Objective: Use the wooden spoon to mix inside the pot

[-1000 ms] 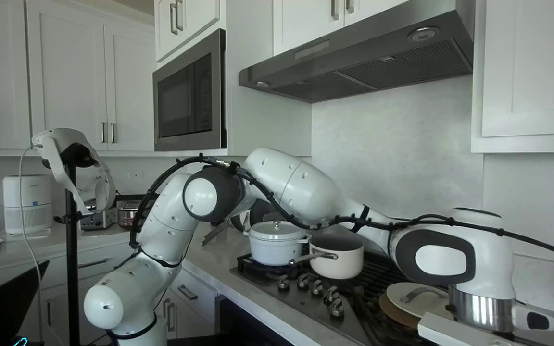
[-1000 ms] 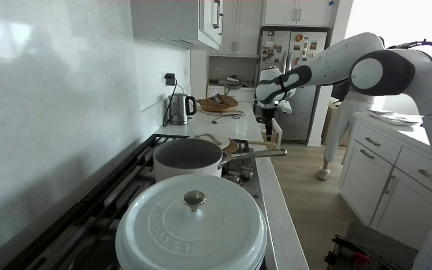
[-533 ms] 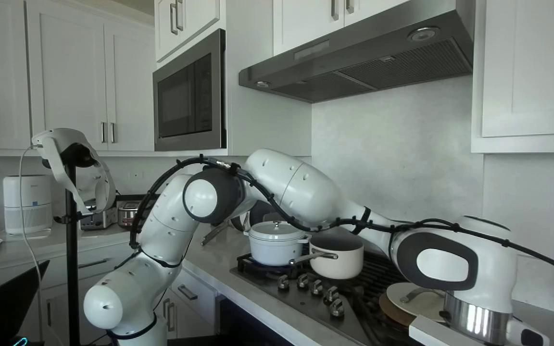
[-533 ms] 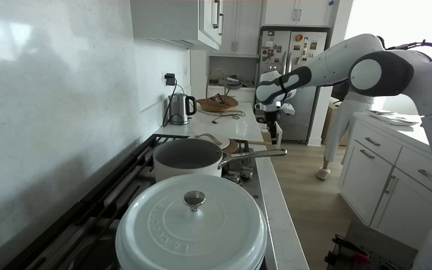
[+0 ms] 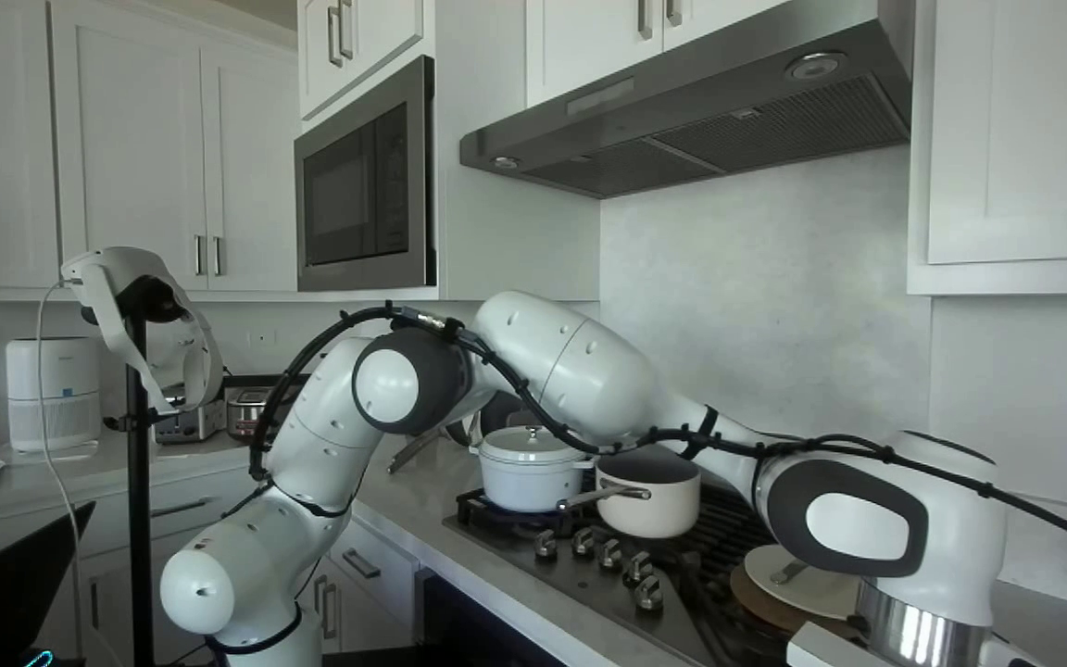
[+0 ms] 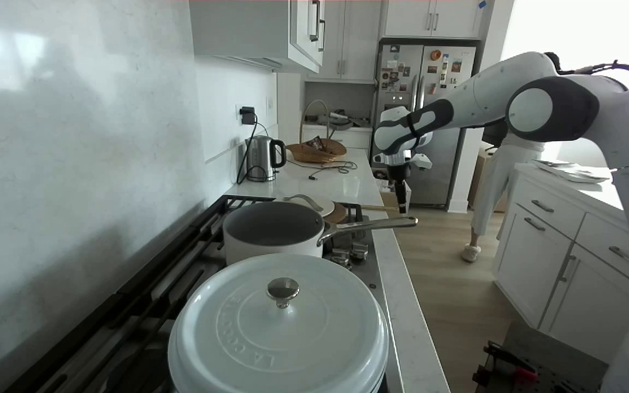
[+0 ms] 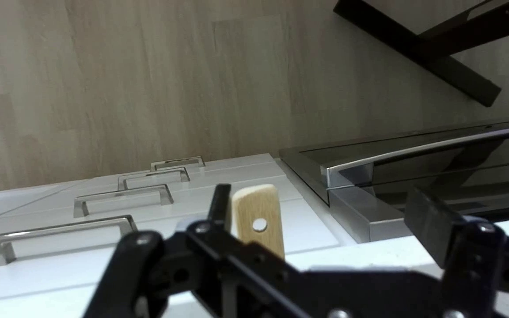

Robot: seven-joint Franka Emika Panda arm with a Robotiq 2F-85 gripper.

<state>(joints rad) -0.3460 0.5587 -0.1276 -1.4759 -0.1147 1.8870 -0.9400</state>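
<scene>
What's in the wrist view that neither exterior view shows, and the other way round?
Wrist only: the hole in the wooden handle and the stacked drawer handles beneath.
Exterior only: the lidded pot and open pot, in both exterior views, plus a kettle in an exterior view.
Shared with an exterior view: the open hand, the floor, and probably that wooden handle, seen as a pale strip.

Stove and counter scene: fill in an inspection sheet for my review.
Surface: counter with built-in stove.
Job's things: open pot on the stove; wooden spoon, only its handle end seen, bowl not visible.
Clutter: lidded pot, loose lid over a round brown board, kettle, basket.
Gripper: open, grasping nothing, the spoon's handle in its gap.
Cables: black cable along the arm; corded plug near the kettle.
Surroundings: microwave, range hood, fridge, partly hidden person.
</scene>
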